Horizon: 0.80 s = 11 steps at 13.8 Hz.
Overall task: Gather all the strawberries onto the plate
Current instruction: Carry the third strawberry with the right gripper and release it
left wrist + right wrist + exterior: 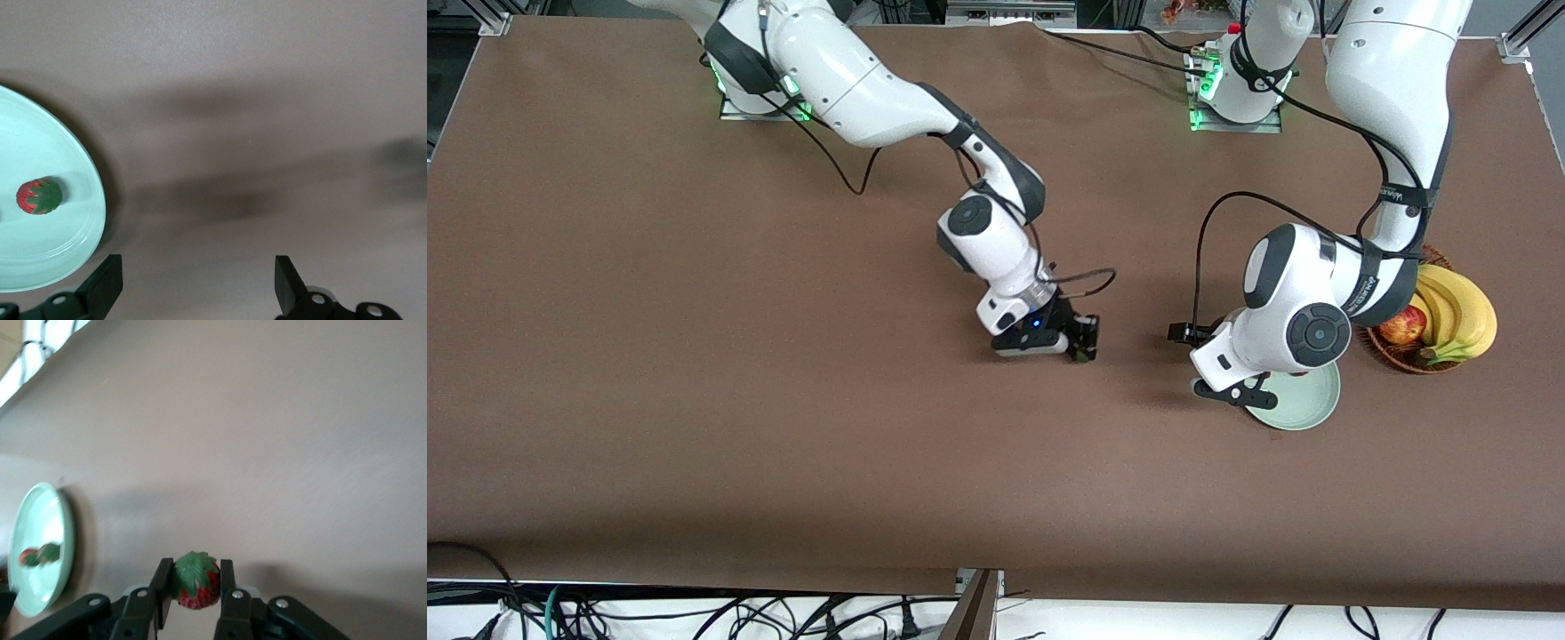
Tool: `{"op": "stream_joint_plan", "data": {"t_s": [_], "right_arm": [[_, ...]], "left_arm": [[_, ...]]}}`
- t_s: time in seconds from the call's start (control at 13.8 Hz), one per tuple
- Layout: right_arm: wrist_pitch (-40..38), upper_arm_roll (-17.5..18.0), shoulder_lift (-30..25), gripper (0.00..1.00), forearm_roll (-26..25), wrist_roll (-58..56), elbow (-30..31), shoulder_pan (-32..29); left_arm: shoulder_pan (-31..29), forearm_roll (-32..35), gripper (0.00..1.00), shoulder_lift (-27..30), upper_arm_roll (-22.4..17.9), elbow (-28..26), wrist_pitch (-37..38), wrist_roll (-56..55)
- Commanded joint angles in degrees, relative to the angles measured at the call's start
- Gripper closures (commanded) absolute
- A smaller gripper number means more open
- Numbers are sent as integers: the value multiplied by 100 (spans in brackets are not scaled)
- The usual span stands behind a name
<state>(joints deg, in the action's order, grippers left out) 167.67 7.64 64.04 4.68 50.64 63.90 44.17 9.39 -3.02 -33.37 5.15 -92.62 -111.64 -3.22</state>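
**A:** Start at the right gripper (192, 597). What is it doing?

**B:** Its jaws are pinched narrow on a strawberry (195, 580), green cap up between the fingers. In the front view it sits low over the bare brown table (694, 356), well apart from the plate (1303, 404), toward the right arm's end of the table from it.

**A:** And the left gripper (197, 283)?

**B:** Spread wide, holding nothing. It hangs just beside the plate's rim, over the tablecloth at the plate's edge.

**A:** What is in the plate?

**B:** One berry in the plate (39, 195) shows clearly in the left wrist view, lying on its side near the rim. A dark patch at that picture's edge could be another, but I cannot tell. The left arm covers much of the plate from the front.

**A:** So how far along?

**B:** I'd judge it past the start: at least one delivered, one in hand and yet to be carried to the plate. A third isn't visible anywhere on the table.

**A:** Anything else by the plate?

**B:** A wicker basket (1400, 356) just beside it, with bananas (1458, 316) and an apple (1402, 326).
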Motion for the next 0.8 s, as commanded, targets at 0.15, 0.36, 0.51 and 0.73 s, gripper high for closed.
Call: {"op": "stream_joint_plan", "data": {"t_s": [0.15, 0.36, 0.51, 0.73], "right_arm": [[205, -43, 240, 85, 104, 472, -413, 513], [801, -43, 451, 82, 95, 482, -413, 680], [811, -69, 451, 1, 95, 464, -413, 681], [750, -78, 381, 0, 104, 455, -413, 663]], "left_arm": [[28, 21, 0, -3, -32, 60, 81, -47], [28, 21, 0, -3, -32, 60, 81, -47], [28, 21, 0, -3, -32, 60, 81, -47], [28, 21, 0, -3, -32, 60, 81, -47]]}}
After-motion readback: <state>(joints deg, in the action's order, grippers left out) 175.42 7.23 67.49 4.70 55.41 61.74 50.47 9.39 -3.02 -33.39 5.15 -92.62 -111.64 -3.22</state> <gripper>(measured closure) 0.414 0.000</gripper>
